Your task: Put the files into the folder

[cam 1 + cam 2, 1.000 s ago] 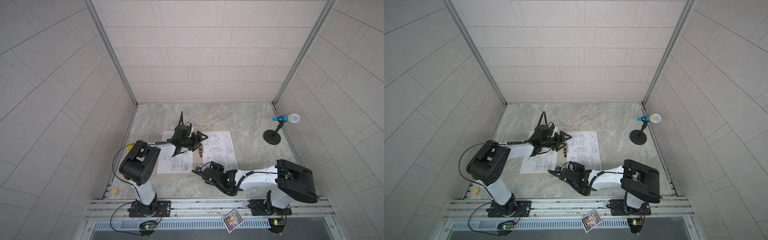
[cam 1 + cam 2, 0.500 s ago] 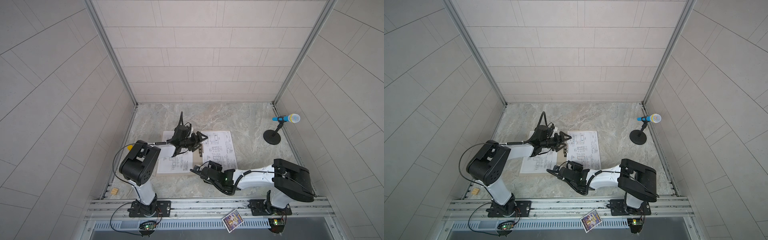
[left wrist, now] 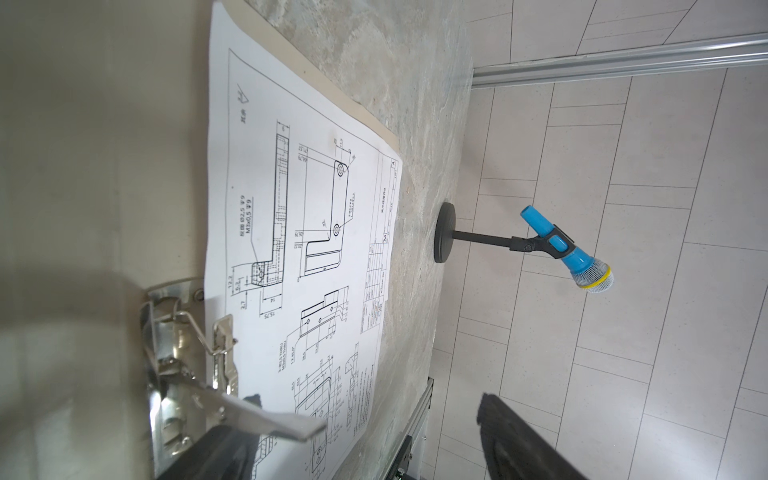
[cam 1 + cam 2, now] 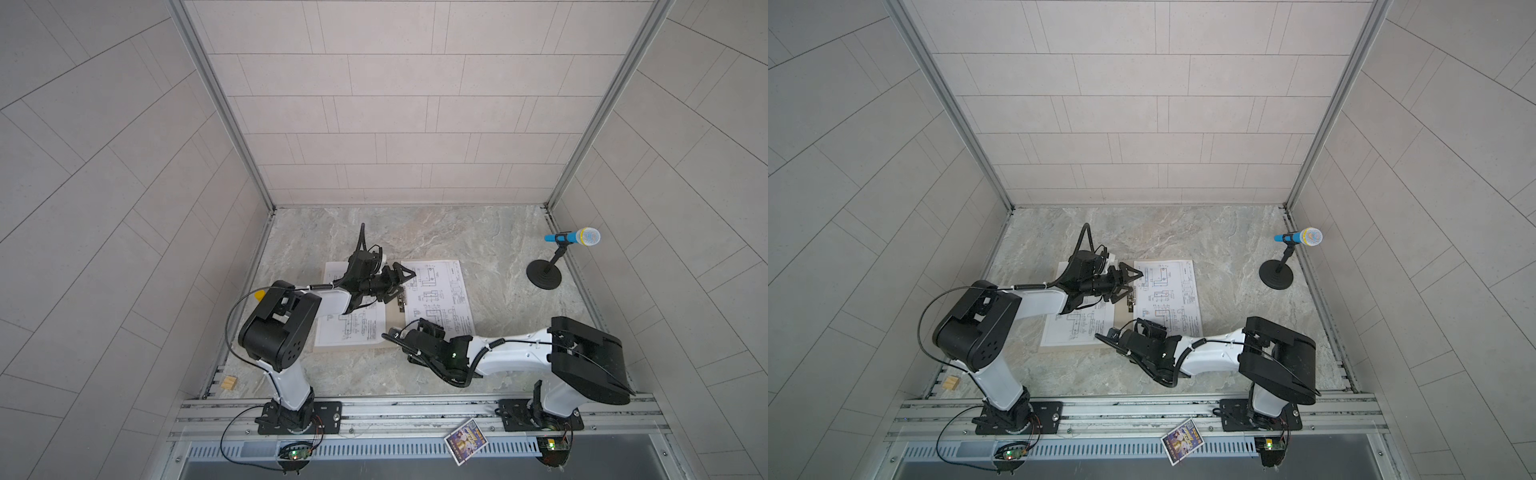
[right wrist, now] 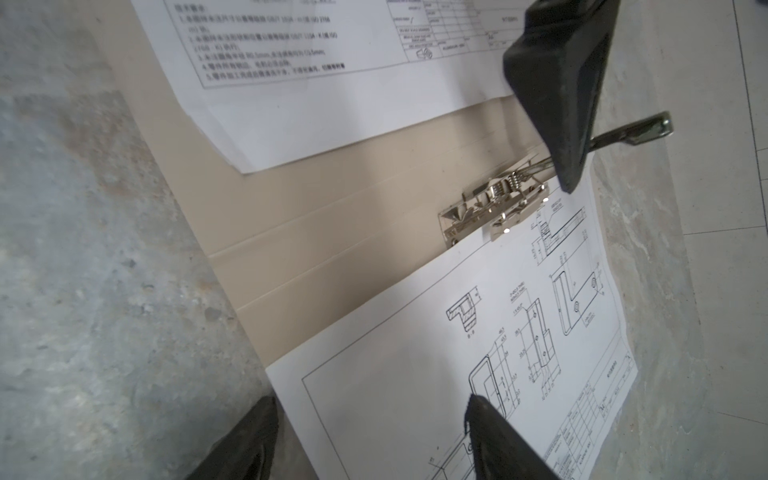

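Note:
The tan folder (image 4: 395,328) lies open on the marble table. One of the files (image 4: 436,295) lies on its right half and another (image 4: 349,328) on its left half; both are white sheets with line drawings. The metal clip (image 4: 400,297) sits at the spine with its lever (image 3: 266,419) raised. My left gripper (image 4: 401,279) hovers open over the clip, one finger (image 5: 557,83) against the lever. At the folder's near edge my right gripper (image 5: 370,401) stands open, low over the near corner of the right sheet (image 5: 457,332), holding nothing.
A blue microphone (image 4: 573,237) on a black stand stands at the right, near the wall. A small wooden block (image 4: 229,383) lies at the front left. A colourful picture card (image 4: 465,442) rests on the front rail. Tiled walls enclose three sides.
The right arm has barely moved at the folder's near edge. The left gripper has stayed over the clip.

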Controlling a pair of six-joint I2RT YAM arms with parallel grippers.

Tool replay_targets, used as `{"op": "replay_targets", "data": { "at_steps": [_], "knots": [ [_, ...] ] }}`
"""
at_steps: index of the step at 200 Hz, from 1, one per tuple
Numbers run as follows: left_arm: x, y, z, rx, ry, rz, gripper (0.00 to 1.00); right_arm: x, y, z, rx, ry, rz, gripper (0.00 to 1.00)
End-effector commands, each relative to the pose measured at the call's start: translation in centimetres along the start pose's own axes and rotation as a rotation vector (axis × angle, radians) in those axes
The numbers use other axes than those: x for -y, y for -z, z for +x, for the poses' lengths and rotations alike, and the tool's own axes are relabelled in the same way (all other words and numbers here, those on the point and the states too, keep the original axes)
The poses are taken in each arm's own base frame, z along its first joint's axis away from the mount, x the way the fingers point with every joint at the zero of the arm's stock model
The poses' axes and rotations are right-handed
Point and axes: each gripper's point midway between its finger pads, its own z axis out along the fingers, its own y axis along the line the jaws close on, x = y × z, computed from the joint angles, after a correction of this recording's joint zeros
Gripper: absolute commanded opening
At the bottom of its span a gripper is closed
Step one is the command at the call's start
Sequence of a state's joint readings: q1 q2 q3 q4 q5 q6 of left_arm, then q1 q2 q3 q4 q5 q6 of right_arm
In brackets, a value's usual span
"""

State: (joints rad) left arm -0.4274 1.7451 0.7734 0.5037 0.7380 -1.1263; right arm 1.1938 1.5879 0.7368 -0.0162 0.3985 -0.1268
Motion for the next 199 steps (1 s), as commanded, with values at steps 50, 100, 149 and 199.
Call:
{"op": "replay_targets", "data": {
  "at_steps": [50,100,149,199],
  "knots": [
    [0.4,0.3,0.0,0.002,-0.017,0.025,0.88,2.8,4.8,-1.3,0.131,-0.164,0.029,0.74],
    [1.4,1.2,0.1,0.020,-0.031,0.041,0.88,6.4,5.4,-0.5,0.154,-0.428,0.013,0.75],
    [2.4,2.2,0.4,0.033,-0.044,0.055,0.89,9.8,5.1,1.2,0.162,-0.675,-0.012,0.73],
    [2.6,4.0,1.7,0.040,-0.062,0.042,0.89,11.4,4.6,0.8,0.174,-0.844,-0.065,0.72]
  ]
}}
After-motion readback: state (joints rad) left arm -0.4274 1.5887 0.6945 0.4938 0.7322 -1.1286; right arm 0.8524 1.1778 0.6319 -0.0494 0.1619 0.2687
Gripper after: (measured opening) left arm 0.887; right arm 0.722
